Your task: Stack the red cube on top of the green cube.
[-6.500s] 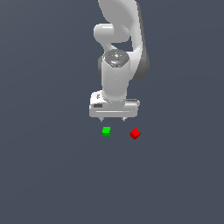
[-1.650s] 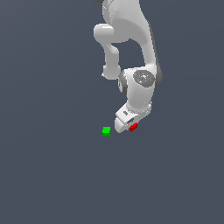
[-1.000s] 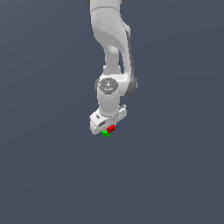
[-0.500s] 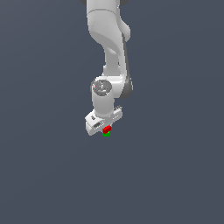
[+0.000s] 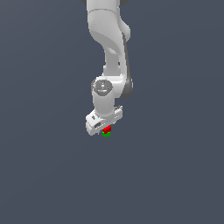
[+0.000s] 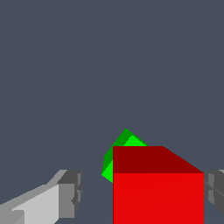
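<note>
The grey floor point(image 5: 175, 175) lies open on every side. Only the red cube point(image 5: 106, 129) on the green cube point(image 5: 106, 134) stands under the gripper point(image 5: 104, 129).

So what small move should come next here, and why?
Probably lift the gripper straight up. The red cube sits on the green cube, and in the wrist view one finger stands clear of the red cube, so it looks released.

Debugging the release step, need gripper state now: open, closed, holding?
Gripper: open, not clamping. One finger stands clear of the red cube, which sits over the green cube.
</note>
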